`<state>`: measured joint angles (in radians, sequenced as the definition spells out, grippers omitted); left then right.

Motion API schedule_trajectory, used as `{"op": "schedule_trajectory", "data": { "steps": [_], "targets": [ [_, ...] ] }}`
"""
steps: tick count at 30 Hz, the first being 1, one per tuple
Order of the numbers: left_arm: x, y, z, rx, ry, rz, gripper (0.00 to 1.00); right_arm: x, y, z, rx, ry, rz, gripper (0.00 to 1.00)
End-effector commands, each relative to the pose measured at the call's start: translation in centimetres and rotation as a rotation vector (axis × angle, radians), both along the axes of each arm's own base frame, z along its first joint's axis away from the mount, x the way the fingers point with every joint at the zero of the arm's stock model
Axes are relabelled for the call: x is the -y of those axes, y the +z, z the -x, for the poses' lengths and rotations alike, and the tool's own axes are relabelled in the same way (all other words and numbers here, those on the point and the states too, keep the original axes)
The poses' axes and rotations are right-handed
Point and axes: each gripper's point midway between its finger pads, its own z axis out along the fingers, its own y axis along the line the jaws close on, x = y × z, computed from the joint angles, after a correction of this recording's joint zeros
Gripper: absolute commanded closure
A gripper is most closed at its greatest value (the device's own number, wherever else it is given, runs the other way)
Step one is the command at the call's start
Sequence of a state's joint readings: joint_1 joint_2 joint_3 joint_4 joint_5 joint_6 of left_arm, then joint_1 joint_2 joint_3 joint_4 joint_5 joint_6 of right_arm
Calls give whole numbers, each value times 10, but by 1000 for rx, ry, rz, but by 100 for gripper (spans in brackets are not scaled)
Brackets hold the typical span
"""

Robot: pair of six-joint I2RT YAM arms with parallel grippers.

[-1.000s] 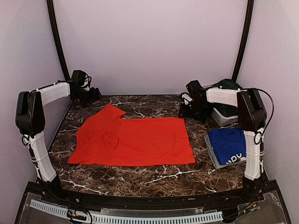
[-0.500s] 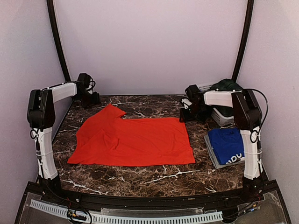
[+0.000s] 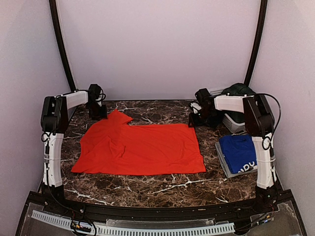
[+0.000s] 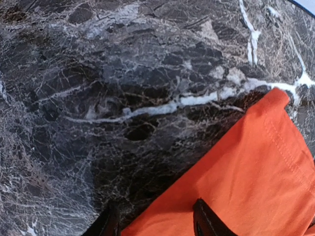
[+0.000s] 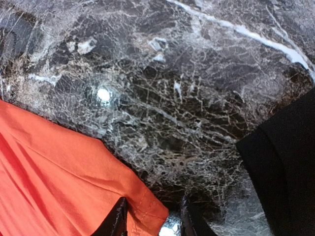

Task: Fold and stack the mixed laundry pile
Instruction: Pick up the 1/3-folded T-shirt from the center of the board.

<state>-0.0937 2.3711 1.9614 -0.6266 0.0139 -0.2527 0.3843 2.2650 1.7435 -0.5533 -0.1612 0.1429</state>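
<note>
Dark brown marble tabletop, pale lilac walls. Red-orange T-shirt lies flat mid-table. L gripper fingers spread astride its far-left edge; R gripper spread at far-right corner.

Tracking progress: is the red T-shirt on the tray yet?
No, the red T-shirt lies spread on the table, and only the blue T-shirt sits on the tray.

The dark marbled worktop carries a red-orange T-shirt spread flat across its middle, a grey tray near the right edge, and, at the back right, what looks like a white slotted basket, partly hidden.
</note>
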Motion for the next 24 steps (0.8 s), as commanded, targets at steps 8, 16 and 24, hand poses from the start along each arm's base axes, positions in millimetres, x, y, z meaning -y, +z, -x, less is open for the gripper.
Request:
{"op": "schedule_trajectory", "data": {
  "steps": [8,16,24],
  "targets": [
    [6,-14,-8,-52,-66,-4,71,-3,-12,-12,1,20,-10,71],
    [20,-6,-16,-24,-84,37,99,-12,-3,-14,4,46,-64,95],
    [21,36,-17,65,-57,66,100,-18,33,-16,61,43,-121,100]
  ]
}}
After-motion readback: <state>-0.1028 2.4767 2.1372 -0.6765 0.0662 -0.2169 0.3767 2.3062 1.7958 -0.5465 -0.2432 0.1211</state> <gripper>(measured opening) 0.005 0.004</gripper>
